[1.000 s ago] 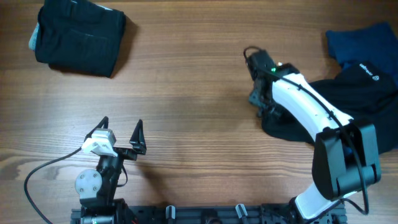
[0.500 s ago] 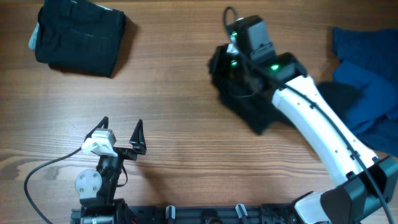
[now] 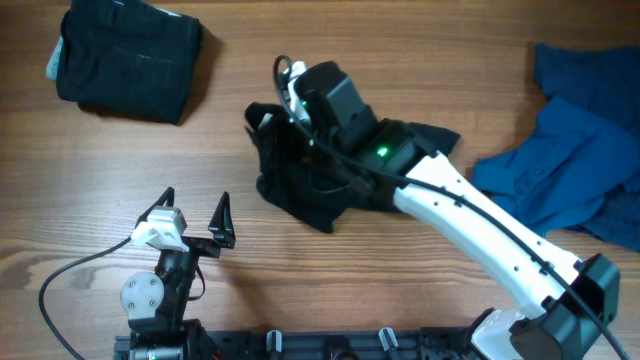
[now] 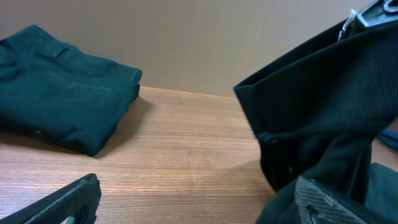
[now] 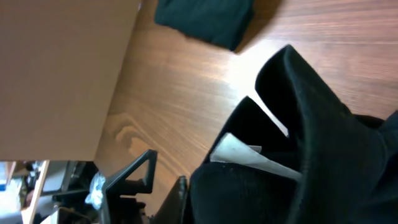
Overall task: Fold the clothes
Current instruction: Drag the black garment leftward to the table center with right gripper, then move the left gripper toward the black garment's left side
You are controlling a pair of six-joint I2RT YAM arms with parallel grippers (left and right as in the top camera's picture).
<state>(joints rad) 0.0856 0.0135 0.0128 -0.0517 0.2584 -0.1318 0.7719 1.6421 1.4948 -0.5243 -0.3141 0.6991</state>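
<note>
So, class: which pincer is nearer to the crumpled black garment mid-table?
Right. The right pincer grips the black garment at its raised top edge; the open left pincer sits apart, off the garment's left side.

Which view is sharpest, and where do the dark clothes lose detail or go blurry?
Overhead, sharpest: evenly lit, wood grain of the table crisp, but the black garment is a near-featureless dark mass. Left wrist: folded garment fairly sharp, near fingers blurred. Right wrist: tilted picture, that black garment so close it goes soft.

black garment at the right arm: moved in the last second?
Yes. The black garment went left, away from the blue clothes and closer to the folded black pile at top left.
</note>
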